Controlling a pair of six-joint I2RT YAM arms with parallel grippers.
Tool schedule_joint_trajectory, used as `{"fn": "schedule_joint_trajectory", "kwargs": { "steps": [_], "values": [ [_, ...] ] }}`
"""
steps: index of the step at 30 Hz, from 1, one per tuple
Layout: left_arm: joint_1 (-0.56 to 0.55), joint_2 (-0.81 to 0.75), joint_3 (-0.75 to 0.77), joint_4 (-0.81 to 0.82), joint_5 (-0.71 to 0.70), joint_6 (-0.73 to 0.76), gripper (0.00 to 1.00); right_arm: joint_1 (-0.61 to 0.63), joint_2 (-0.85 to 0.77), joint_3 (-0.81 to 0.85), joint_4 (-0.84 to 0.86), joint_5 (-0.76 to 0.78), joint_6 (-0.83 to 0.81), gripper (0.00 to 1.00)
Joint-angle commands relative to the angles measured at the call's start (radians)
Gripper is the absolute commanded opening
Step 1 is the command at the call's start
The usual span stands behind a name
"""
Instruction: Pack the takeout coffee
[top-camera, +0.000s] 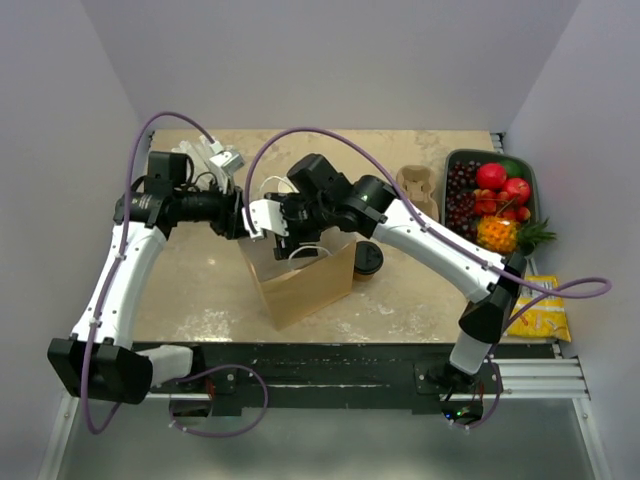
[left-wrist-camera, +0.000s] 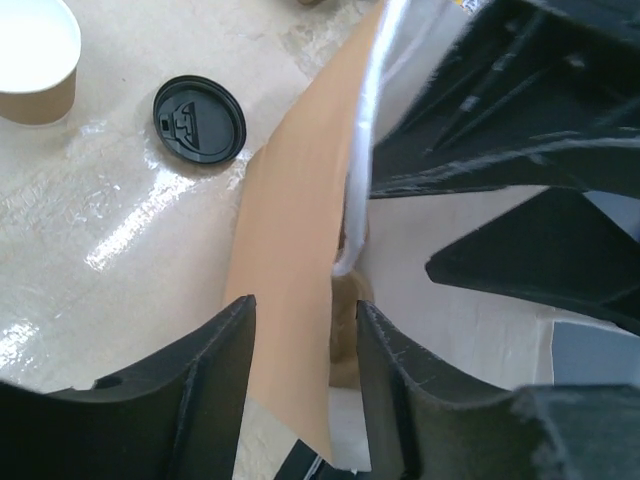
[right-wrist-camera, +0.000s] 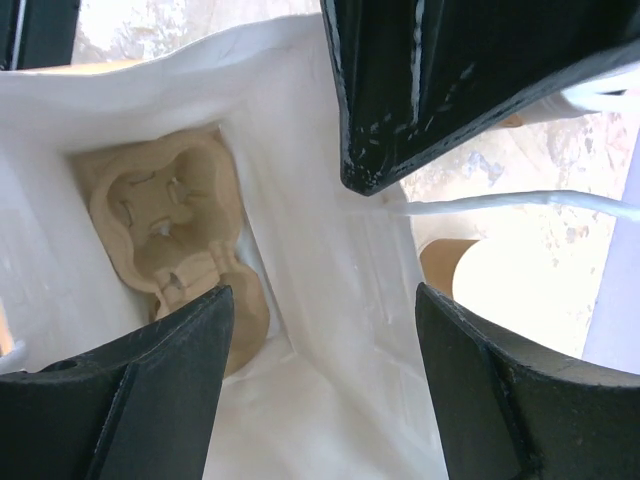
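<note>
The takeout coffee (top-camera: 368, 258), a small brown cup with a black lid, stands on the table just right of the brown paper bag (top-camera: 305, 288). In the left wrist view a loose black lid (left-wrist-camera: 199, 120) shows from above, beyond the bag. My left gripper (top-camera: 246, 222) is at the bag's left rim, jaws a little apart astride the bag wall (left-wrist-camera: 290, 260) without pinching it. My right gripper (top-camera: 272, 228) is open and empty over the bag's mouth, looking into its white inside (right-wrist-camera: 330, 400). A pulp cup carrier (right-wrist-camera: 165, 230) lies at the bag's bottom.
A lidless brown cup (left-wrist-camera: 35, 60) stands behind the bag and also shows in the right wrist view (right-wrist-camera: 500, 290). A second pulp carrier (top-camera: 420, 185), a dark tray of fruit (top-camera: 462, 160) and a yellow packet (top-camera: 540, 305) are at the right.
</note>
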Motion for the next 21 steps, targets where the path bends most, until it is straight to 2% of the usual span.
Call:
{"fn": "schedule_joint_trajectory", "kwargs": {
  "steps": [1, 2, 4, 5, 8, 9, 13, 16, 17, 21],
  "values": [
    [-0.031, 0.033, 0.043, 0.027, -0.059, -0.003, 0.42, 0.005, -0.066, 0.063, 0.003, -0.033, 0.036, 0.76],
    [-0.034, 0.04, 0.049, 0.027, -0.066, -0.001, 0.37, 0.005, -0.071, 0.07, 0.0, -0.033, 0.044, 0.76],
    [-0.04, 0.056, 0.058, 0.023, -0.078, 0.004, 0.11, 0.005, -0.089, 0.103, -0.018, -0.035, 0.057, 0.75],
    [-0.04, 0.058, 0.07, 0.023, -0.082, 0.004, 0.02, 0.005, -0.099, 0.12, -0.023, -0.036, 0.067, 0.75],
    [-0.043, 0.066, 0.112, 0.02, -0.073, 0.019, 0.0, -0.002, -0.158, 0.171, 0.0, -0.014, 0.12, 0.75],
    [-0.043, 0.069, 0.124, 0.014, -0.073, 0.027, 0.0, -0.008, -0.184, 0.162, 0.064, 0.017, 0.143, 0.76],
    [-0.043, 0.066, 0.193, -0.011, -0.104, 0.129, 0.0, -0.05, -0.313, 0.041, 0.254, 0.144, 0.235, 0.81],
    [-0.043, 0.057, 0.228, -0.037, -0.125, 0.209, 0.0, -0.165, -0.359, -0.025, 0.309, 0.158, 0.312, 0.81],
    [-0.043, 0.052, 0.221, -0.04, -0.122, 0.223, 0.0, -0.245, -0.358, -0.041, 0.306, 0.146, 0.333, 0.8],
    [-0.044, 0.026, 0.178, -0.026, -0.095, 0.251, 0.0, -0.399, -0.332, -0.096, 0.25, 0.065, 0.416, 0.76]
  ]
}}
